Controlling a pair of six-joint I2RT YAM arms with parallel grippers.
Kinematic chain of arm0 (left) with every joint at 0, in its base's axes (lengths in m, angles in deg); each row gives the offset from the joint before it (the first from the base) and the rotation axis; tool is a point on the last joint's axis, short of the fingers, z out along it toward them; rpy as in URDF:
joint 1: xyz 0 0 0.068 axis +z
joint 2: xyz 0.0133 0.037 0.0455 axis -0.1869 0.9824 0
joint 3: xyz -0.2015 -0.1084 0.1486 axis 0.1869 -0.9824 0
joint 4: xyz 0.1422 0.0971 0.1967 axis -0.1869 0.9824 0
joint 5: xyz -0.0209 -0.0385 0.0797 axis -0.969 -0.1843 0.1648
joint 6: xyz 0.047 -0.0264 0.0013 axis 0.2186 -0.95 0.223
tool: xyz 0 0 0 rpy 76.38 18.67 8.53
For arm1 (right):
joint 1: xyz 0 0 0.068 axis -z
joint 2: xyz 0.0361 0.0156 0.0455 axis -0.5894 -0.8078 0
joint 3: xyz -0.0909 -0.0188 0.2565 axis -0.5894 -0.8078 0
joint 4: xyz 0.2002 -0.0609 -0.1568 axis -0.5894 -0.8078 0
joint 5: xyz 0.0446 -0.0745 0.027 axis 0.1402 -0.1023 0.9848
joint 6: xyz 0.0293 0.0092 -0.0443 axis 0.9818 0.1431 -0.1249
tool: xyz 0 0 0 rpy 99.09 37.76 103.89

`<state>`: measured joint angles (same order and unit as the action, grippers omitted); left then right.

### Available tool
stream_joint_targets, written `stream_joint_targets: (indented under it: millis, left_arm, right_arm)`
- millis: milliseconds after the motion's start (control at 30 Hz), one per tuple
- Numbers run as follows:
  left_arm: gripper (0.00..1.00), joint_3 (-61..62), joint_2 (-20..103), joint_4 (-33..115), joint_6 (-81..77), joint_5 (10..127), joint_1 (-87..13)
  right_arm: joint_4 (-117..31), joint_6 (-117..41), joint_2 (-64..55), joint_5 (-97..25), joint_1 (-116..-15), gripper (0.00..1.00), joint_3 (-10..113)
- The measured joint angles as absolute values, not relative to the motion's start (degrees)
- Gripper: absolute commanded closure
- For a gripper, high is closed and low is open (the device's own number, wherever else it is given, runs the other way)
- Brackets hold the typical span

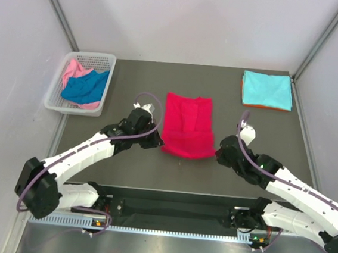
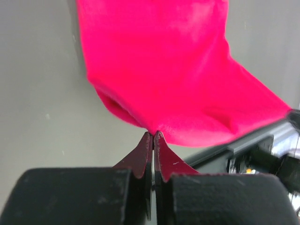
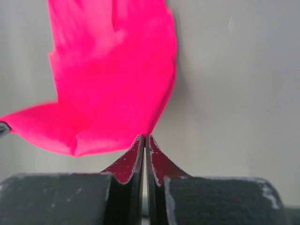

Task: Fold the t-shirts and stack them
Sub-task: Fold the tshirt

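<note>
Closest to me, the left gripper (image 2: 153,133) has its jaws pressed together on the near left corner of the red t-shirt (image 1: 187,127). The right gripper (image 3: 144,137) is pinched the same way on the near right corner. Only the wrist cameras let me see that pinch (from above, the wrists cover the fingertips), and they show the hem bunched up at each pair of tips.

The overhead view gives what they cannot. The shirt lies in the middle of the table (image 1: 129,164) between the two arms, long and narrow with its sides folded in and its far end flat.

Further back on the left, the white basket (image 1: 53,100) holds the blue t-shirt (image 1: 86,87) lying on the pink t-shirt (image 1: 74,69). In the far right corner the turquoise t-shirt (image 1: 267,88) sits folded on the orange t-shirt (image 1: 267,106), of which I see only a thin edge.
</note>
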<state>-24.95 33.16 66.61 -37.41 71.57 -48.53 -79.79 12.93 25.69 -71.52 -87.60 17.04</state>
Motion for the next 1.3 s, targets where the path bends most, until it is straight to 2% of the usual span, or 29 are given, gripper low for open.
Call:
stream_joint_targets:
  millis: [167,433,800,1067,1300]
  left_arm:
    - [1.0,-15.71,42.62,65.91,-35.55,71.15,-43.87]
    - [1.0,-3.68,55.69,60.45,-34.13,64.51,-33.88]
    - [1.0,11.92,75.12,56.32,-33.28,57.97,-27.59]
    - [1.0,24.36,86.47,55.14,-31.64,56.88,-26.04]
    - [1.0,30.63,95.87,55.05,-30.61,57.01,-25.54]
  right_arm:
    - [-74.98,2.57,20.07,-68.92,-76.74,1.0,24.12]
    - [-64.68,-10.54,4.29,-54.89,-62.92,1.0,35.71]
    - [-56.75,-16.4,-19.88,-41.69,-54.95,1.0,51.18]
    - [-54.72,-17.03,-31.14,-36.18,-51.78,1.0,59.73]
    - [-53.63,-16.77,-41.26,-32.4,-48.94,1.0,67.4]
